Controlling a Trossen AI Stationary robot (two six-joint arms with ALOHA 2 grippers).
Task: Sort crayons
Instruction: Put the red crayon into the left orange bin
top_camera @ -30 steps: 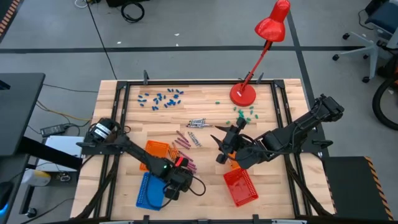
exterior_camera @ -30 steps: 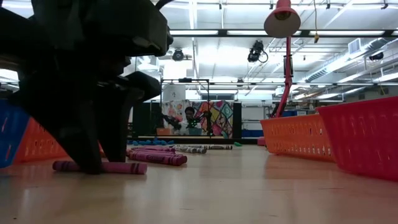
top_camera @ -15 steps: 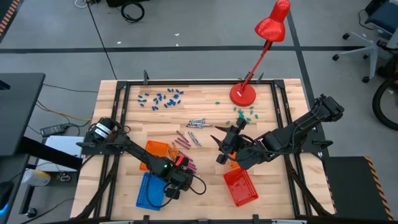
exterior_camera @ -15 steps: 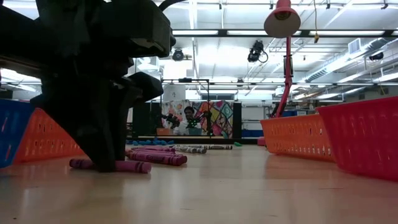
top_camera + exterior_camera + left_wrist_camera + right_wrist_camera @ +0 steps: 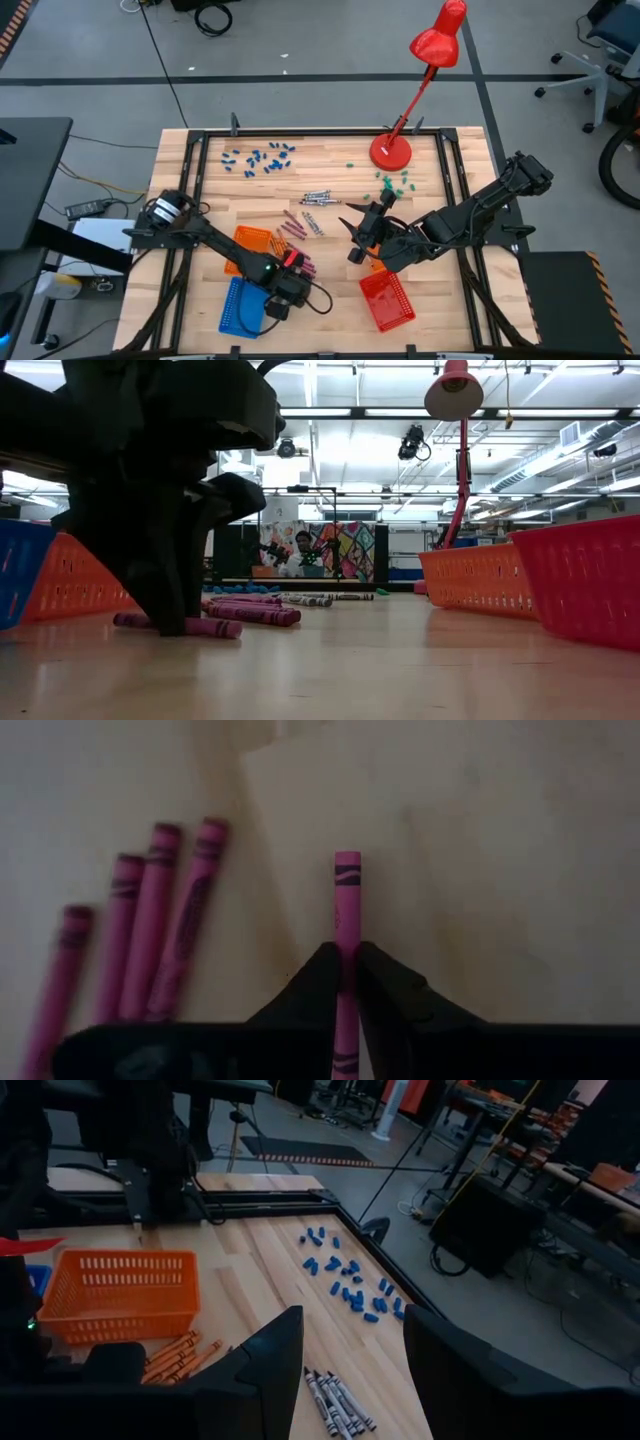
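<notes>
My left gripper (image 5: 291, 273) is down at the table near the front, right of the orange basket (image 5: 251, 243), and is shut on one magenta crayon (image 5: 346, 910). In the low view this crayon (image 5: 208, 627) lies on the wood under the dark fingers (image 5: 165, 605). Several more magenta crayons (image 5: 150, 930) lie side by side next to it. Grey crayons (image 5: 318, 197) and orange crayons (image 5: 172, 1357) lie farther off. My right gripper (image 5: 352, 240) hangs open above the table's middle, holding nothing. My left gripper pinches the magenta crayon by its two long sides, about mid-length (image 5: 346, 938), between its two fingers. The fingers come from above, slanting down, and lie across the crayon. The crayon lies flat, its free end (image 5: 228, 628) on the table.
A blue basket (image 5: 238, 305) stands at the front left and a red basket (image 5: 388, 300) at the front right. Blue bits (image 5: 262, 157) and green bits (image 5: 393, 181) are scattered at the back. A red desk lamp (image 5: 392, 150) stands at the back, a little right of the middle.
My left gripper has shut on the magenta crayon while staying over the same spot. The crayon has slid a little along the table toward the right and still lies flat on the wood.
</notes>
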